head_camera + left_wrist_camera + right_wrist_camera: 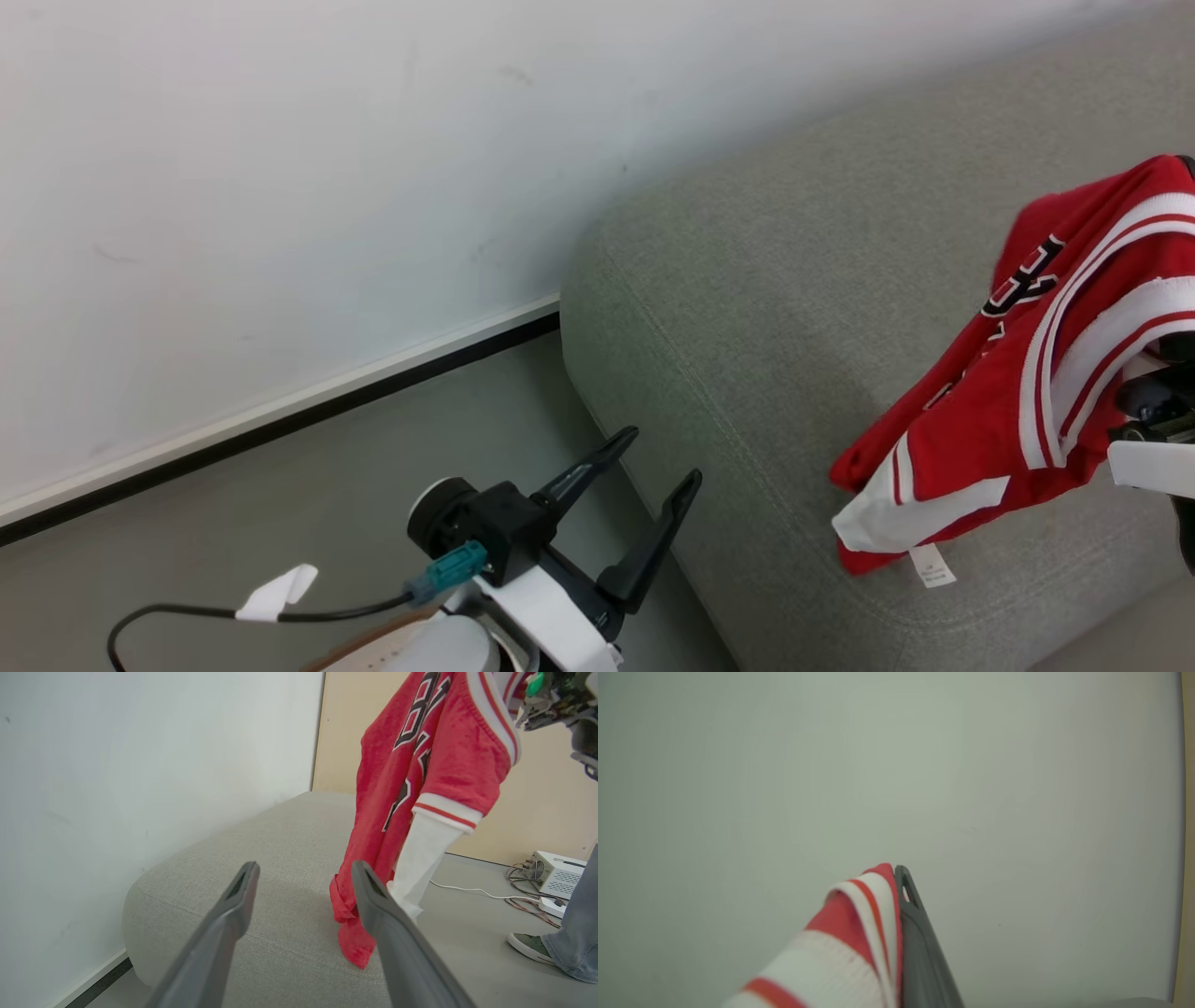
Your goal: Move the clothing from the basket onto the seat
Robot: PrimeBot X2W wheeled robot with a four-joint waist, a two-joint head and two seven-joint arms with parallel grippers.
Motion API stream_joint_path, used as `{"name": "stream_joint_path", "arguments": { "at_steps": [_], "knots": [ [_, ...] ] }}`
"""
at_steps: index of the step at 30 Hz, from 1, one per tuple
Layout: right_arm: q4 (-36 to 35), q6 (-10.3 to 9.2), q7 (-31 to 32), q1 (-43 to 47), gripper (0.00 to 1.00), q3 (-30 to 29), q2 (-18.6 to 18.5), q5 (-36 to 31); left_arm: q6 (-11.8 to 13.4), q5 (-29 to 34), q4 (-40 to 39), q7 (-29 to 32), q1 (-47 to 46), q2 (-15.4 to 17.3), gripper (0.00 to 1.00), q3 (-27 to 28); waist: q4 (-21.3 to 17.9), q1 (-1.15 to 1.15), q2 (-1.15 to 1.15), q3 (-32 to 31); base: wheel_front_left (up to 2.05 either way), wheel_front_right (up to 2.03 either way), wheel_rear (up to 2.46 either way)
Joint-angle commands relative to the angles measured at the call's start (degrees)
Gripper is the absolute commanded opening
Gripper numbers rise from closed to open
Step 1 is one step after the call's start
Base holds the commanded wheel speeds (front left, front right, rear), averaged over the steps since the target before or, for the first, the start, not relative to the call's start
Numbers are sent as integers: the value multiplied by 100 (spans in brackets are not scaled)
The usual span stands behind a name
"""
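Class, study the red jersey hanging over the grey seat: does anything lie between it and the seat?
Nothing visible does. The clothing hangs from the shut jaws of the right gripper, and its lower end seems to touch the seat.

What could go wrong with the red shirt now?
1. The red shirt hangs from a small fold pinched at the tips of the right fingers, so it might slip out early.
2. Its lower end touches the seat close to the edge. If it is let go here, it could slide off onto the floor.
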Motion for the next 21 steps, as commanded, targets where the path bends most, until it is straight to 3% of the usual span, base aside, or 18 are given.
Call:
{"name": "stream_joint_path", "arguments": {
  "at_steps": [1, 8, 21],
  "knots": [
    [-54, -12, 22, 79, 0, -48, 23, -56, -18, 64, -1, -9, 57, 3, 100, 39, -72, 0, 0, 70, 0, 0, 0],
    [-160, -12, 99, -174, 0, -239, -38, 71, -69, 258, 1, -7, -22, 9, 100, 105, -67, 0, 0, 316, 0, 0, 0],
    [531, -12, 119, -1935, 0, -486, -887, 635, -136, 375, 82, -5, -573, 157, 100, 38, 574, 0, 0, 1511, 0, 0, 0]
  ]
}}
